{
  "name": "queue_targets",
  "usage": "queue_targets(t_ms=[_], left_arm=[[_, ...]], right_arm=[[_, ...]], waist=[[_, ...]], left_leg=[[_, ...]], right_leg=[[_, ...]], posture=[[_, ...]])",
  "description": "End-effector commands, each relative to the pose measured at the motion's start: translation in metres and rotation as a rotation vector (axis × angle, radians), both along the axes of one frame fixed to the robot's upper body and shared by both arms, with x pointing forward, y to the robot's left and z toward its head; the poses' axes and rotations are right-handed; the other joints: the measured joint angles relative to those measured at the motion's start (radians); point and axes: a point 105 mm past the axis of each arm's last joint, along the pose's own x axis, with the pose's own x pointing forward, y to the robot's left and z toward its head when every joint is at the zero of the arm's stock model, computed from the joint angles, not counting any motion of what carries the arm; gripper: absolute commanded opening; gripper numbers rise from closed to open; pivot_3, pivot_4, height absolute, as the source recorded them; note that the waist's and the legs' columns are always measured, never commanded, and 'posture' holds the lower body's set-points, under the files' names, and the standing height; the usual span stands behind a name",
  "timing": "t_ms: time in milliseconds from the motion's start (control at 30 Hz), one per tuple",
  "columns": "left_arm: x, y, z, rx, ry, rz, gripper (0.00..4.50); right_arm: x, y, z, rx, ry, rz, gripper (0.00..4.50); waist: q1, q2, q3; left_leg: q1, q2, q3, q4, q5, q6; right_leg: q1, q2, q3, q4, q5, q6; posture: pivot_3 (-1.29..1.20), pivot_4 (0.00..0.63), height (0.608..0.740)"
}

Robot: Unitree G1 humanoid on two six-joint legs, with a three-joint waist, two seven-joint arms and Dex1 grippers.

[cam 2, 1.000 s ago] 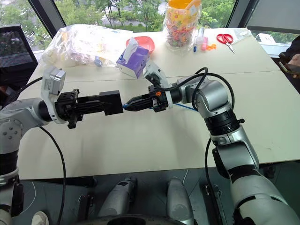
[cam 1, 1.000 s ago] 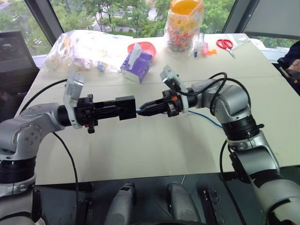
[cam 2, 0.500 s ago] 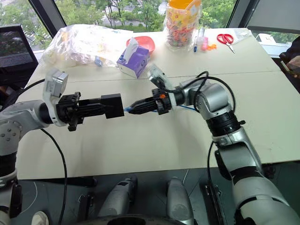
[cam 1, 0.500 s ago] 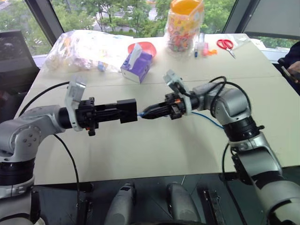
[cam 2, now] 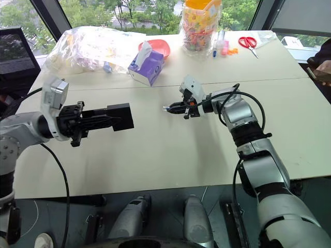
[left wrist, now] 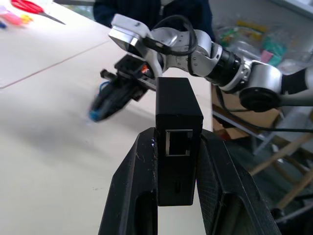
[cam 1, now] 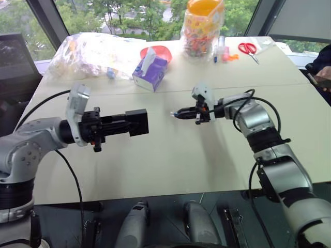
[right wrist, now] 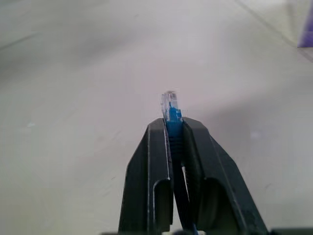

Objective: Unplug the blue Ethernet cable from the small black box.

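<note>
**Plug pulled free, cable hand swung clear of the box**

Since a second ago the right gripper (cam 2: pixel 173 108) has drawn away from the small black box (cam 1: pixel 137 123), and the two now sit well apart over the table (cam 1: pixel 170 165), where before its fingertips were right at the box's end with the cable running in. The left gripper (left wrist: pixel 177 171) has kept its place, clamped on either side of the box and holding it level above the table; the box's port faces outward and looks empty in the left wrist view.

The right gripper's fingers are pinched narrow on the blue Ethernet cable (right wrist: pixel 172 115), just behind its clear plug, which pokes out past the fingertips with nothing around it. The rest of the cable trails back along the right arm and is hard to follow.

By my reading, the unplugging itself is done and only setting things down remains.

Risks from here:
- The hold on the cable is thin and close to the plug; a quick swing or a snag of the trailing cord on the arm's own black wiring could tug it out of the fingers.
- Lowering the plug tip-first onto the table could bend its latch.
- The box hangs in the air by side pressure alone, so releasing it before lowering it would drop it.
</note>
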Motion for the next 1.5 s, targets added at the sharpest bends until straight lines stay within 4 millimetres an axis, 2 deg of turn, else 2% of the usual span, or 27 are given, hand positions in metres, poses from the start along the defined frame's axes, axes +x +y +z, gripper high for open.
queue_targets(t_ms=[33,67,167,367,400,667,767,933,967,1133,1233,1300,1500], left_arm=[[0.019,-0.008,-0.011,0.044,-0.119,0.096,0.49],[0.027,-0.012,-0.017,0.056,-0.156,0.136,0.49],[0.043,-0.02,-0.029,0.077,-0.227,0.217,0.49],[0.076,-0.035,-0.056,0.083,-0.312,0.361,0.49],[0.085,-0.037,-0.057,0.068,-0.319,0.401,0.49],[0.121,-0.046,-0.076,0.105,-0.406,0.553,0.49],[0.128,-0.046,-0.088,0.108,-0.384,0.584,0.49],[0.129,-0.042,-0.111,0.12,-0.321,0.579,0.49],[0.129,-0.04,-0.114,0.125,-0.309,0.581,1.51],[0.126,-0.026,-0.124,0.142,-0.281,0.591,3.52],[0.124,-0.015,-0.124,0.16,-0.282,0.616,4.44],[0.122,-0.009,-0.121,0.161,-0.279,0.629,4.44],[0.098,0.02,-0.09,0.11,-0.281,0.681,4.44]], right_arm=[[0.035,-0.016,0.01,-0.006,-0.135,-0.237,0.18],[0.044,-0.02,0.01,-0.005,-0.155,-0.306,0.18],[0.054,-0.025,0.01,-0.002,-0.188,-0.396,1.18],[0.058,-0.034,0.007,-0.002,-0.192,-0.46,4.26],[0.056,-0.037,0.008,0.011,-0.183,-0.455,4.42],[0.03,-0.064,0.024,0.176,-0.107,-0.503,4.42],[0.014,-0.064,0.025,0.194,-0.102,-0.517,4.42],[-0.007,-0.058,0.029,0.226,-0.087,-0.524,4.42],[-0.01,-0.057,0.03,0.23,-0.082,-0.521,4.5],[-0.026,-0.048,0.027,0.216,-0.058,-0.485,4.5],[-0.033,-0.046,0.023,0.198,-0.046,-0.466,4.5],[-0.036,-0.046,0.021,0.189,-0.043,-0.457,4.5],[-0.05,-0.051,0.013,0.152,-0.062,-0.429,4.5]], waist=[[0.002,0.0,0.0],[0.003,0.0,0.0],[0.002,-0.001,0.0],[-0.002,0.0,0.0],[-0.002,0.0,0.0],[0.004,0.0,0.0],[0.0,0.0,0.0],[-0.001,0.0,0.0],[-0.001,0.0,0.0],[-0.001,0.0,0.0],[-0.003,0.0,0.0],[-0.003,0.0,0.0],[-0.001,0.0,0.0]], left_leg=[[0.0,0.0,0.0,0.0,0.0,0.0],[0.0,0.0,0.0,0.0,0.0,0.0],[0.0,-0.001,0.0,0.0,0.0,0.0],[0.0,0.0,0.001,-0.001,0.0,0.0],[0.0,0.0,0.001,-0.001,0.0,0.0],[0.0,0.0,0.001,0.001,0.0,0.001],[0.0,0.0,0.001,0.001,0.0,0.001],[0.0,0.0,0.001,0.002,0.0,0.001],[0.0,0.0,0.001,0.002,0.0,0.001],[0.001,0.0,0.001,0.003,0.0,0.001],[0.001,0.0,0.001,0.003,0.0,0.001],[0.001,0.0,0.001,0.003,0.0,0.001],[0.001,0.001,0.001,0.002,0.0,0.001]], right_leg=[[0.001,0.0,0.0,-0.001,0.0,0.0],[0.001,0.0,0.0,-0.001,0.001,0.0],[0.002,0.0,0.001,-0.004,0.003,0.002],[0.002,0.002,0.002,-0.006,0.005,0.005],[0.002,0.002,0.002,-0.006,0.005,0.006],[0.003,0.002,0.002,-0.006,0.008,0.011],[0.003,0.002,0.002,-0.006,0.008,0.011],[0.003,0.002,0.002,-0.006,0.009,0.012],[0.003,0.002,0.002,-0.006,0.009,0.012],[0.005,0.002,0.002,-0.006,0.009,0.012],[0.005,0.002,0.002,-0.006,0.009,0.012],[0.005,0.002,0.002,-0.006,0.009,0.012],[0.005,0.002,0.002,-0.006,0.009,0.012]], posture=[[0.0,0.15,0.728],[0.0,0.15,0.728],[0.0,0.15,0.728],[0.0,0.15,0.728],[0.0,0.15,0.728],[0.0,0.15,0.728],[0.0,0.15,0.728],[0.0,0.15,0.728],[0.0,0.15,0.728],[0.0,0.15,0.728],[0.0,0.15,0.728],[0.0,0.15,0.728],[0.0,0.15,0.728]])
